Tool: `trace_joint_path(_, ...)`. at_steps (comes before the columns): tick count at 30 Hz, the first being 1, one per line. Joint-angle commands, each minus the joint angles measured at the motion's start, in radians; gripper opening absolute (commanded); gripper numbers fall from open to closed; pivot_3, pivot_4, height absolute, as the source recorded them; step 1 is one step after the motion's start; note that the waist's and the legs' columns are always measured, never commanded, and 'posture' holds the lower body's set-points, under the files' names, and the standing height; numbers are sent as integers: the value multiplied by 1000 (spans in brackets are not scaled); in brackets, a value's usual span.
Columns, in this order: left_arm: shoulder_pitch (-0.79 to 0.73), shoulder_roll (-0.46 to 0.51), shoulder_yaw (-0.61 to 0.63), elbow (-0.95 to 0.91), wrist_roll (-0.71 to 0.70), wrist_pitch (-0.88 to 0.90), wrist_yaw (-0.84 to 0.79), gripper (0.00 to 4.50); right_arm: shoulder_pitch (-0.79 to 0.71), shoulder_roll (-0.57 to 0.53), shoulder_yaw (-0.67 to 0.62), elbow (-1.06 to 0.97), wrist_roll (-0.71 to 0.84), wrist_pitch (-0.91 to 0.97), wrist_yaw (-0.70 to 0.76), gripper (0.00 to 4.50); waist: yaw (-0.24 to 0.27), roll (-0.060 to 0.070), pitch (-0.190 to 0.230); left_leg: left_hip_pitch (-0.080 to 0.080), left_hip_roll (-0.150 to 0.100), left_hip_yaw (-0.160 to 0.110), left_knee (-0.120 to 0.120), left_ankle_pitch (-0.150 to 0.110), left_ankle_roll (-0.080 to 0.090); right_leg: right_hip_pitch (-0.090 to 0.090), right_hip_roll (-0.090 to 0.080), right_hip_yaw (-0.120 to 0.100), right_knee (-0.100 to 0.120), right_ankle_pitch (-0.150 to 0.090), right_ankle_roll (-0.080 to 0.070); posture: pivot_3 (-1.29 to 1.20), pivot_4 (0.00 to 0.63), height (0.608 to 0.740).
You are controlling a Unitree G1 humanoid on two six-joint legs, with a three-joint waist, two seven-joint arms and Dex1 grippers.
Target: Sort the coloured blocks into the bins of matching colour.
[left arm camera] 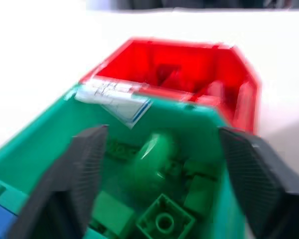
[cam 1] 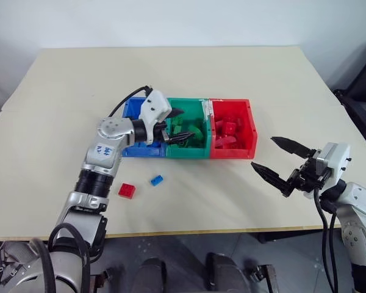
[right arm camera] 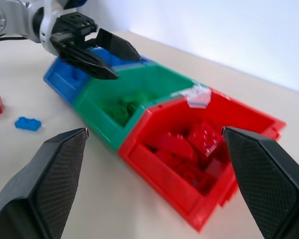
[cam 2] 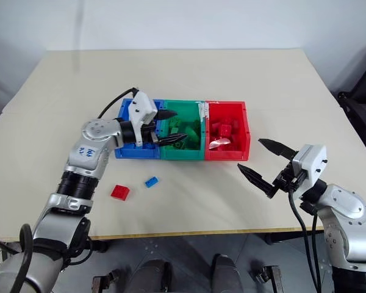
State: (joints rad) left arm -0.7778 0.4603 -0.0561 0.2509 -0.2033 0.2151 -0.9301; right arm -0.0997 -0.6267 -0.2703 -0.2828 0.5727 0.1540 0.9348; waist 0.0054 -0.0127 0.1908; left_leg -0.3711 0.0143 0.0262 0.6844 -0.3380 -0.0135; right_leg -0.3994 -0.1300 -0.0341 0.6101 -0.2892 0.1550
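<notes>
Fingers of the left gripper [cam 1: 179, 126] are spread wide apart and hold nothing; they hang level over the green rectangular plastic bin [cam 1: 193, 152], pointing across it toward the red one. The right gripper [cam 1: 281, 160] floats above the desk's right front part, well apart from the bins, with its two black fingers [cam 1: 291, 146] also spread wide and empty.

Three open-topped plastic boxes are joined in a row near the middle of the pale beige desk [cam 1: 189, 73]: a blue bin [cam 1: 129, 110] on the robot's left, the green bin in the middle, and a red bin [cam 1: 253, 131] on the right. A strip of white tape [right arm camera: 194, 94] sits on the wall between the green and red bins.

Inside the green bin lie several green studded toy bricks [left arm camera: 163, 220], heaped together; their number cannot be told. The red bin holds a pile of red studded bricks [right arm camera: 202, 142], likewise too jumbled to count. What the blue bin holds is hidden by the left arm.

Two bricks lie loose on the desk in front of the blue bin: one small red studded brick [cam 1: 127, 190], and one smaller blue studded brick [cam 1: 157, 180] just to its right, apart from each other and from the bins.

The desk top is plain and smooth. Behind it stands a pale wall, and a dark chair-like shape [cam 1: 361, 97] sits off the far right corner.
</notes>
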Motion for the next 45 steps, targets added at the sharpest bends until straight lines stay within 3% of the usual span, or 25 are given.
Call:
trace_joint_path(1, 127, 113, 107, -132, -49, -58, -54, 4484, -36, -39, 44, 35, 4, -4, 97, 4500, -8, 0, 0, 0, 0, 0, 0, 0, 0, 0, 0, 0, 0, 0, 0, 0, 150, 740)
trace_joint_path(5, 391, 226, 296, -305, -191, -18, -111, 4484, -86, -77, 139, 100, -31, -35, 239, 4500, -13, 0, 0, 0, 1, 0, -1, 0, 0, 0, 0, 0, -1, 0, 0, 0, 150, 740)
trace_joint_path(8, 663, 291, 441, -389, -203, -57, -156, 4484, -135, -88, 196, 155, -49, -55, 330, 4500, -12, 0, 0, 0, 1, 0, -1, -1, 1, 0, -1, 0, -2, 0, -1, 0, 150, 740)
trace_joint_path(11, 899, 297, 577, -411, -189, -88, -141, 4484, -182, -76, 237, 196, -48, -56, 387, 4500, -8, 0, 0, 0, 1, 1, -1, -2, 1, 0, -2, 0, -2, 0, -1, 0, 150, 740)
trace_joint_path(14, 1005, 301, 608, -451, -198, -65, -122, 4484, -209, -76, 268, 236, -74, -85, 435, 4500, 5, 0, 0, 1, 1, -1, -1, -3, 2, 1, -3, -1, -2, 0, -1, 0, 150, 740)
trace_joint_path(18, 968, 275, 550, -587, -239, 57, 0, 4484, -236, -69, 272, 270, -75, -100, 461, 4500, 20, 0, 0, 1, 1, -4, -1, -3, 2, 3, -6, -3, -6, 0, -2, 0, 150, 740)
trace_joint_path(23, 788, 287, 285, -777, -232, 335, 136, 4484, -231, -85, 262, 287, -84, -113, 467, 4500, 15, 0, 0, 1, -2, -6, -1, -3, 1, 3, -5, -3, -2, 0, -1, 0, 150, 740)
trace_joint_path(28, 593, 290, 92, -748, -194, 543, 216, 4484, -196, -92, 246, 248, -84, -103, 439, 4500, -2, 0, 0, 1, 1, -3, -1, -3, -1, 2, -1, -3, -2, 0, -2, 0, 150, 740)
trace_joint_path(31, 497, 288, -21, -668, -117, 572, 246, 4484, -153, -94, 230, 202, -84, -95, 407, 4500, -4, 0, 0, 1, 0, -2, -1, -3, -1, 2, -1, -3, -3, 0, -2, 0, 150, 740)
trace_joint_path(37, 417, 283, -103, -586, -56, 591, 252, 4484, -74, -107, 190, 125, -70, -78, 357, 4500, -4, 0, 0, 0, 0, -2, -2, -3, -1, 2, 0, -3, -3, 0, -2, 0, 150, 740)
trace_joint_path(45, 386, 254, -147, -540, -51, 565, 199, 1925, -25, -112, 164, 79, -69, -73, 321, 4500, 6, 0, 0, 1, 0, -2, -1, -3, -1, 3, -1, -3, -3, 0, -2, 0, 150, 740)
